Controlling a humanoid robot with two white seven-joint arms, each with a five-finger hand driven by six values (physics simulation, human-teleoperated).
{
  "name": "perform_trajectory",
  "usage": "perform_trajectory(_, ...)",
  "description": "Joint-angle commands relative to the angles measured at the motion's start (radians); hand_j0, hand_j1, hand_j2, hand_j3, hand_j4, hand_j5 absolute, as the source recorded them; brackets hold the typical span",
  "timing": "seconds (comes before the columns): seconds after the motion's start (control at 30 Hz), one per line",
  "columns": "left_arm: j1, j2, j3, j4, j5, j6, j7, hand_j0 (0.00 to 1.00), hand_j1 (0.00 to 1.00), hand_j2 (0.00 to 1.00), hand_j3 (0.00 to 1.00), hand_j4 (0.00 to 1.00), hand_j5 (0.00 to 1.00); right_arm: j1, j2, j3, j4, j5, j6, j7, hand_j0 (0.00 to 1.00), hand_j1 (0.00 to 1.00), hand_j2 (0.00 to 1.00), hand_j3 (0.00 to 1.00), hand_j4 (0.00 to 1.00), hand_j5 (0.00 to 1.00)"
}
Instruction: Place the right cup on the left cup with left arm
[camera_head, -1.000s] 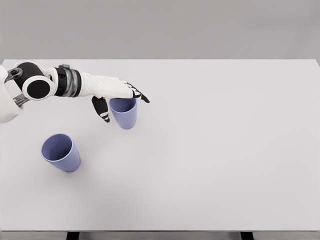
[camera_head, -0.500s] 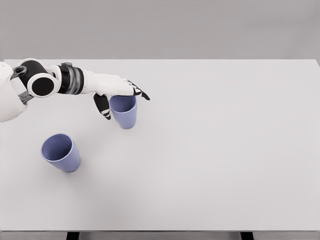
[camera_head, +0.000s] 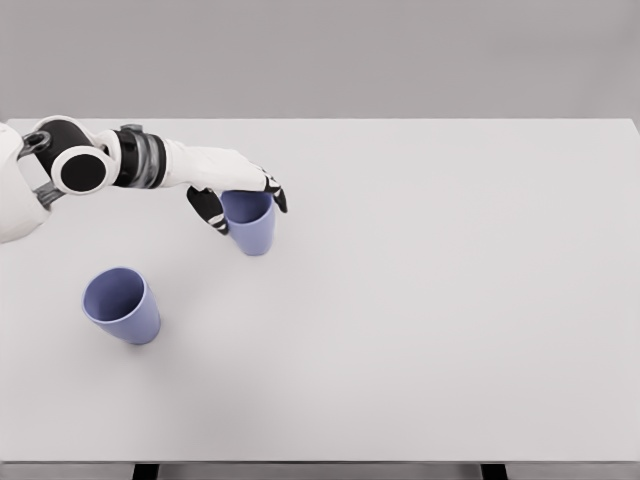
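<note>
Grey wall behind, white bench (camera_head: 420, 330) under everything. My left hand (camera_head: 236, 190) comes over the right cup's (camera_head: 250, 228) rim, thumb on the near-left side and fingers (camera_head: 274, 193) curled round the far side, closing on it so I can lift it. It stands upright. Well apart, nearer me on the left, the left cup (camera_head: 122, 305) stands open, waiting to receive it.

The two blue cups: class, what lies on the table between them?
Nothing: in the head view, bare white table separates the left cup from the right cup, which the left hand is closing around.
</note>
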Motion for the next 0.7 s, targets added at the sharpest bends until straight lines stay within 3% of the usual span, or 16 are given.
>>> perform_trajectory(0.0, 0.000, 0.002, 0.001, -0.005, 0.002, 0.001, 0.000, 0.65, 0.65, 0.65, 0.65, 0.65, 0.65, 0.000, 0.000, 0.000, 0.000, 0.000, 0.000, 0.000, 1.00, 1.00, 1.00, 1.00, 1.00, 1.00)
perform_trajectory(0.37, -0.008, 0.074, 0.014, -0.084, 0.007, 0.001, 0.000, 0.61, 0.61, 0.61, 0.61, 0.61, 0.61, 0.000, 0.000, 0.000, 0.000, 0.000, 0.001, 0.000, 1.00, 1.00, 1.00, 1.00, 1.00, 1.00)
perform_trajectory(0.67, -0.021, 0.188, 0.043, -0.209, 0.016, -0.001, 0.000, 0.61, 0.61, 0.61, 0.61, 0.61, 0.61, 0.000, 0.000, 0.000, 0.000, 0.000, -0.001, 0.000, 1.00, 1.00, 1.00, 1.00, 1.00, 1.00)
